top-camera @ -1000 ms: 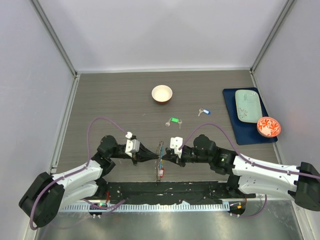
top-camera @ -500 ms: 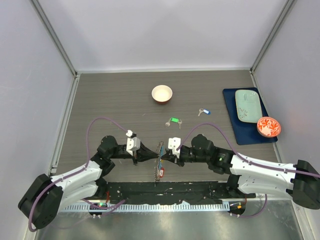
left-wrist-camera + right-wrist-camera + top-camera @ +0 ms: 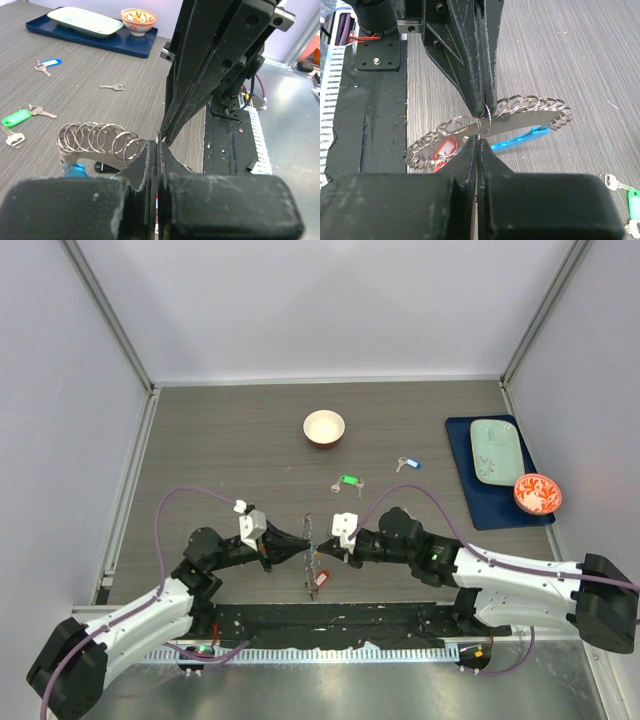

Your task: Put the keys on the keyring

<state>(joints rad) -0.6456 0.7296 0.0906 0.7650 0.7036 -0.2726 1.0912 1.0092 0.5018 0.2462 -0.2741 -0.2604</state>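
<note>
The left gripper [image 3: 298, 542] and right gripper [image 3: 326, 546] meet nose to nose, each with its fingers pressed flat together. Between the two tips they pinch the keyring [image 3: 520, 111], which hangs on edge there, seemingly clear of the table. From these angles I can't tell whether both bite the same small coil or neighbouring ones. With so thin a hold, I'd worry that a twist or uneven pull lets the wire slip from one tip, so the loop swings down and sheds what it carries. It looks like a curved band of bright silver coils, with a blue tag [image 3: 520, 140] beneath and a red-tagged key [image 3: 445, 149] on it. Beyond the keyring a green-tagged key [image 3: 347, 481] lies loose, with a blue-tagged key [image 3: 408, 463] farther off and a plain key [image 3: 114, 87] as well.
</note>
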